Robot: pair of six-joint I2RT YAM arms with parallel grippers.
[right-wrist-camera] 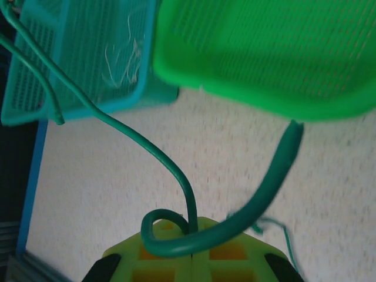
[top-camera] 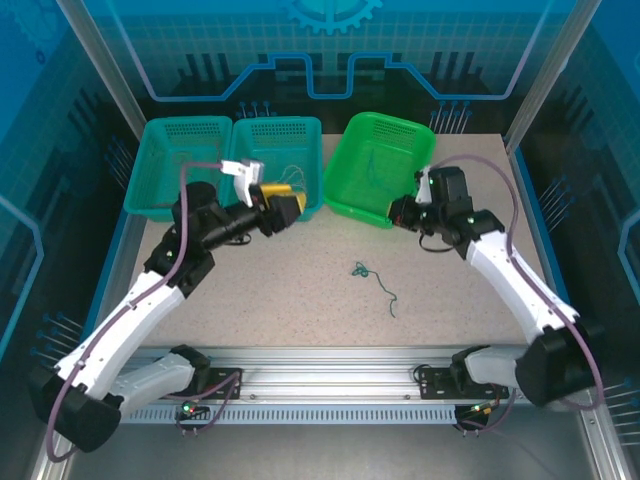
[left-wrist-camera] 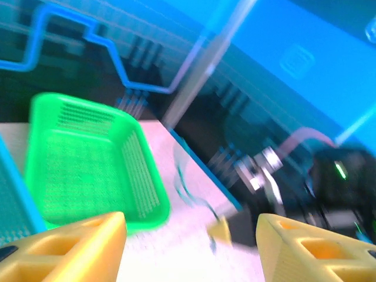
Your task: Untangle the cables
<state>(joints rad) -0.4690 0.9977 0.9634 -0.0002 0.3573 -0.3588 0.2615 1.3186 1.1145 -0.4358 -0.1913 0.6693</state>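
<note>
Right pincer (right-wrist-camera: 192, 254) clamped on a dark green cable (right-wrist-camera: 273, 176), left pincer (left-wrist-camera: 191, 249) spread wide — empty

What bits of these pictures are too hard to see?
Left wrist view: blur smears the right arm, so its details are lost.
Right wrist view: the green cable runs off the left edge, hiding its length.
Top view: the pale wires in the teal basket are too small to count.

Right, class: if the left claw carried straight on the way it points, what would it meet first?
Probably the right claw and the dark green cable it grips. The green basket lies off to one side. The left wrist view is blurred, so depth is uncertain.
</note>
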